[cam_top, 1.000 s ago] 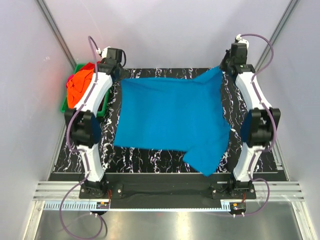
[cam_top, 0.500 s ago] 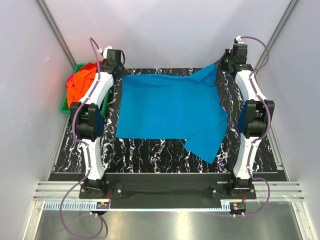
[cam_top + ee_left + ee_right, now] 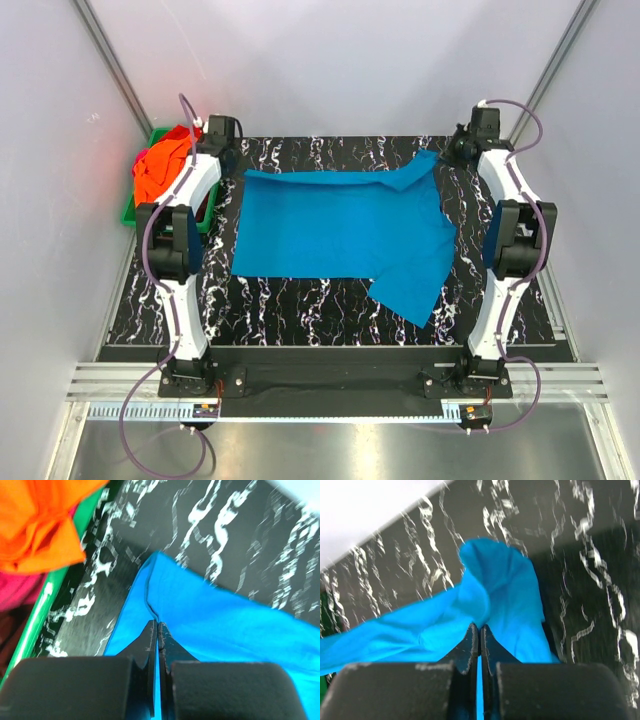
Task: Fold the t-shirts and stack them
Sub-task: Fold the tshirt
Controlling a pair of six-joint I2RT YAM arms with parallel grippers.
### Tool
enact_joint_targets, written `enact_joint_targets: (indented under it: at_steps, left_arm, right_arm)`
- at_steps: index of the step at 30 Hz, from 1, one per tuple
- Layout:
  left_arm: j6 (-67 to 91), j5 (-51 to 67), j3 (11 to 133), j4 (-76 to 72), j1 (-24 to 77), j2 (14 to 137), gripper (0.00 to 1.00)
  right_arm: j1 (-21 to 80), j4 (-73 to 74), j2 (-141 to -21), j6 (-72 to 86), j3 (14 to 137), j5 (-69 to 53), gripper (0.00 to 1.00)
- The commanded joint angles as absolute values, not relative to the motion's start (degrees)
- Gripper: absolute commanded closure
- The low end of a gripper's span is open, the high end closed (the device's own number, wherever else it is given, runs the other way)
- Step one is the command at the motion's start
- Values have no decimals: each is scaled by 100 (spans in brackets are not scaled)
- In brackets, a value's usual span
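Since 1 s ago both arms have lowered toward the table, and the turquoise t-shirt (image 3: 340, 225) has sunk from a lifted sheet to lying flat on the table (image 3: 300, 310). Left gripper (image 3: 157, 627) pinches the shirt's far-left corner, right gripper (image 3: 479, 629) pinches the far-right sleeve (both wrist views show jaws pressed onto cloth). Shirt's long axis runs left-right between the 2 claws, and the whole body lies on the base side of both. 1 sleeve juts out near-right, closer to the right arm. My read: the next fold goes toward the bases, so both claws must carry the far edge back in step. The orange shirt (image 3: 158, 170) waits in the green bin (image 3: 128, 212), far left.
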State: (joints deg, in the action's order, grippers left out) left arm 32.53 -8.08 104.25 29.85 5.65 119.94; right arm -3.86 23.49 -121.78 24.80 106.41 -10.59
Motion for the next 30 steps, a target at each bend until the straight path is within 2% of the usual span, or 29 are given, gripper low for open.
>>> enact_joint_targets:
  at_steps: [1, 18, 30]
  left_arm:
    - [3068, -695, 10125, 2777, 448, 11602, 100]
    - [2716, -589, 9765, 3120, 439, 11979, 100]
    - [2804, -677, 9870, 3559, 439, 12296, 100]
  right_arm:
    - [-387, 2549, -11549, 2496, 10381, -1090, 100]
    - [-448, 2716, -11048, 2566, 9133, -914, 100]
    - [-466, 2698, -10951, 2742, 8807, -1055, 100]
